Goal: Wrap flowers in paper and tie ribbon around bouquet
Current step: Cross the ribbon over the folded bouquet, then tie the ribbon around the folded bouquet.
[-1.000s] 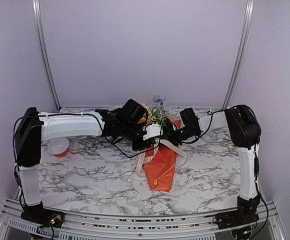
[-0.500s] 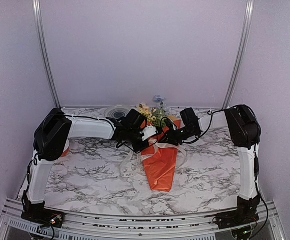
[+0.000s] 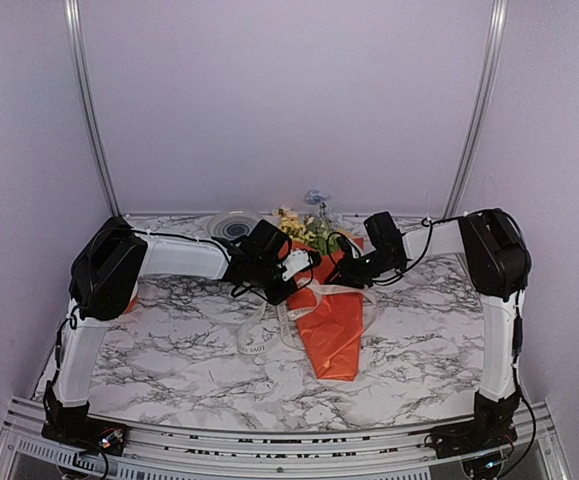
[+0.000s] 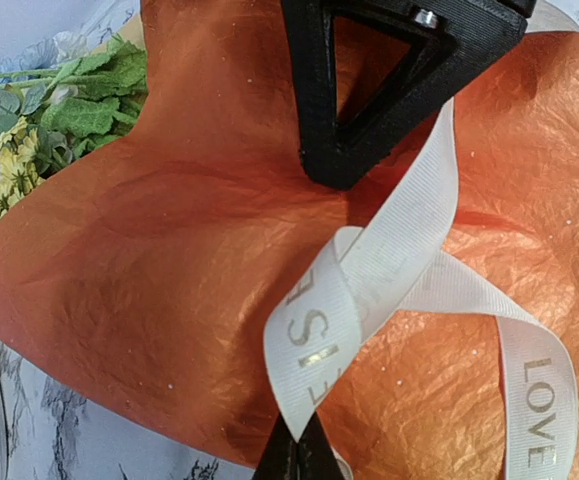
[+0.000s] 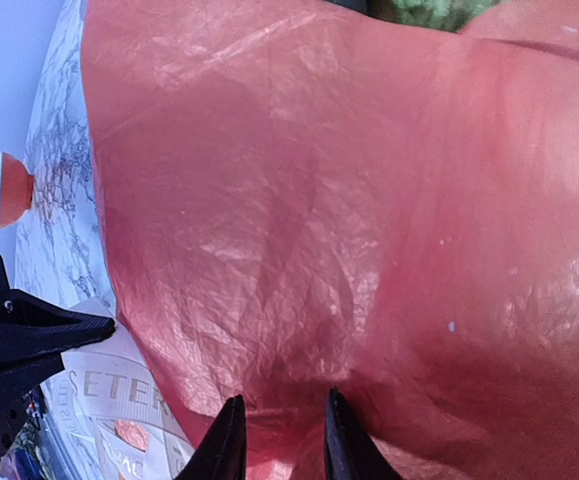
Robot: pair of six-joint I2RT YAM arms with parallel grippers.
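The bouquet point(image 3: 334, 325) lies on the marbled tabletop point(image 3: 159, 345): a cone of crinkly orange paper point(image 4: 169, 260), its tip toward the arm bases and the flowers point(image 3: 304, 228) at the far, wide end. The left pincer point(image 4: 294, 455) is pressed together on the ribbed cream ribbon point(image 4: 369, 270), while the right pincer point(image 5: 284, 440), a little parted, is at the paper. Only the top view shows the whole cone; the left wrist view shows the ribbon's fine ribs and letters.
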